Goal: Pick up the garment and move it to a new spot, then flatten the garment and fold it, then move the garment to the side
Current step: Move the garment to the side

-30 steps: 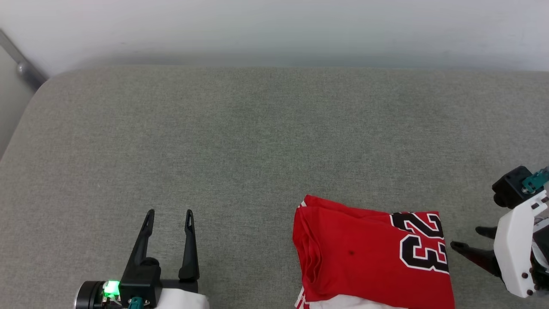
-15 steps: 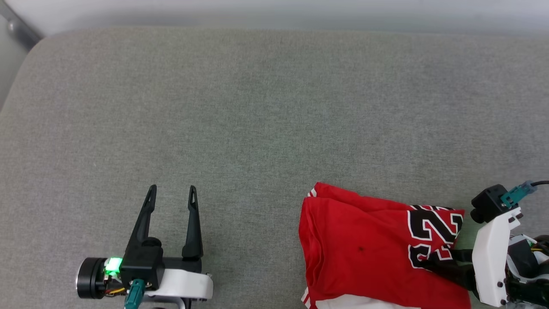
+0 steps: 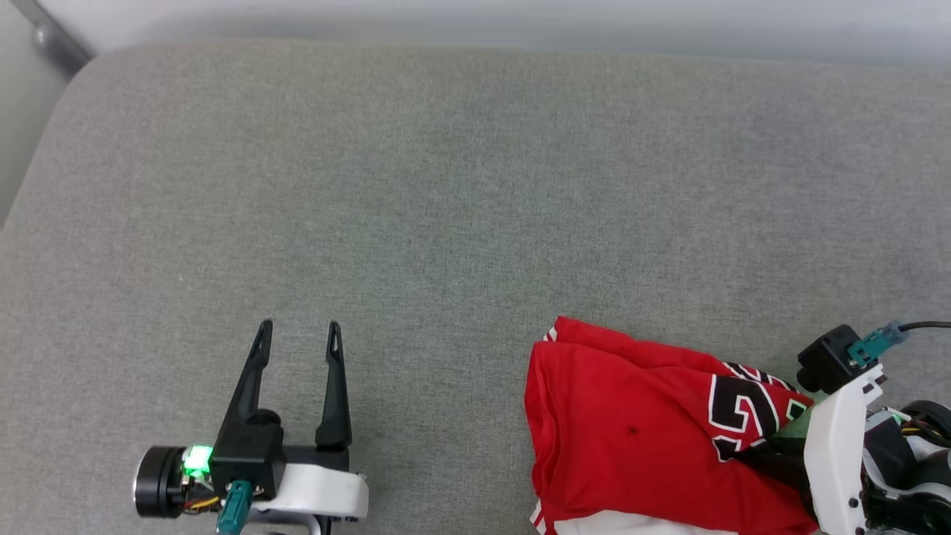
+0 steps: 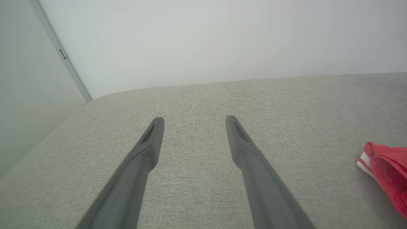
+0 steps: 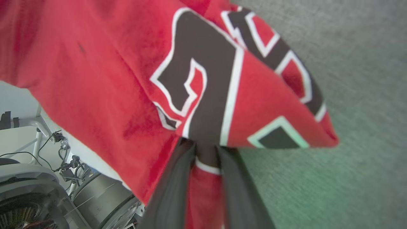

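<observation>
Red garment pinched at numbered edge by right fingers, left fingers spread, empty

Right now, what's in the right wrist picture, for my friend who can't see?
The right gripper pinches the red garment between two dark fingers, beside big black white-edged numbers. Grey cushion lies beyond.

The right gripper has clamped its jaws onto the garment

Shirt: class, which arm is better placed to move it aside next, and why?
Right. The right end effector is closed on the shirt's numbered edge; the left end effector stands open, apart from it.
</observation>
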You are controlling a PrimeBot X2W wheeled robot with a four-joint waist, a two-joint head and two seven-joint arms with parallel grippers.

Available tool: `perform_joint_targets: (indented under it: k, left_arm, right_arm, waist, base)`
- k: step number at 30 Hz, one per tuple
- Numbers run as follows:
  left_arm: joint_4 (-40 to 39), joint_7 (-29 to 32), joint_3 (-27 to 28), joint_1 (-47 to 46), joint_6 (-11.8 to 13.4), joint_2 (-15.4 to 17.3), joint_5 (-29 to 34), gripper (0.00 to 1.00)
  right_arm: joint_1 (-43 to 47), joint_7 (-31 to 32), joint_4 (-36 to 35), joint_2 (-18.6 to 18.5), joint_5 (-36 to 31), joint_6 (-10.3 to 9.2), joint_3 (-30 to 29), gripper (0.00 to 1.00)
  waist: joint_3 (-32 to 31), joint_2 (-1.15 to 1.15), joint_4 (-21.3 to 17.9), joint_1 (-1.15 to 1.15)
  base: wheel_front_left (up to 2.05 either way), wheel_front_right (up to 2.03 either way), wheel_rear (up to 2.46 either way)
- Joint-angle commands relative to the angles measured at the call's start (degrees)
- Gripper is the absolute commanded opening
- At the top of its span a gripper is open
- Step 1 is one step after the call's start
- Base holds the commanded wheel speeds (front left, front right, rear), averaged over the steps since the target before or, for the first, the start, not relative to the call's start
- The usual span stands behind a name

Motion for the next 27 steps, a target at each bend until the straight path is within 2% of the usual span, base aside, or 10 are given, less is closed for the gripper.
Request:
perform_joint_targets:
  k: [1, 7, 14, 22, 27]
  left_arm:
    - [0.2, -0.1, 0.4, 1.0, 0.3, 0.1, -0.1, 1.00]
    - [0.1, -0.1, 1.3, 3.4, 0.6, 0.3, -0.5, 1.00]
    - [-0.5, -0.1, 2.6, 5.0, 0.2, 0.6, -0.3, 1.00]
    - [-2.5, -0.1, 4.4, 4.0, 0.3, 1.9, 0.1, 1.00]
    - [-4.1, -0.1, 4.9, 1.8, -0.3, 3.7, 0.8, 1.00]
  right_arm:
    - [-0.2, -0.8, 0.4, -0.2, -0.3, -0.11, 1.3, 0.00]
    - [-3.7, -3.1, -2.8, -3.8, -1.0, -0.10, 2.2, 0.00]
    - [-8.4, -2.2, -6.1, -8.5, -2.5, -0.10, 3.3, 0.00]
    - [-14.5, -3.5, -4.0, -12.3, -6.3, -0.09, 2.5, 0.00]
    - [-18.9, -5.7, 1.2, -13.8, -9.2, -0.09, 0.5, 0.00]
  waist:
    - [-1.6, 0.00, -0.6, 0.00]
    - [-5.0, 0.00, -4.3, 0.00]
    - [-5.8, 0.00, -12.0, 0.00]
    - [-0.8, 0.00, -21.3, 0.00]
    - [4.8, 0.00, -24.3, 0.00]
  base:
    - [0.00, 0.00, 0.00]
    - [0.00, 0.00, 0.00]
    - [0.00, 0.00, 0.00]
    - [0.00, 0.00, 0.00]
    - [0.00, 0.00, 0.00]
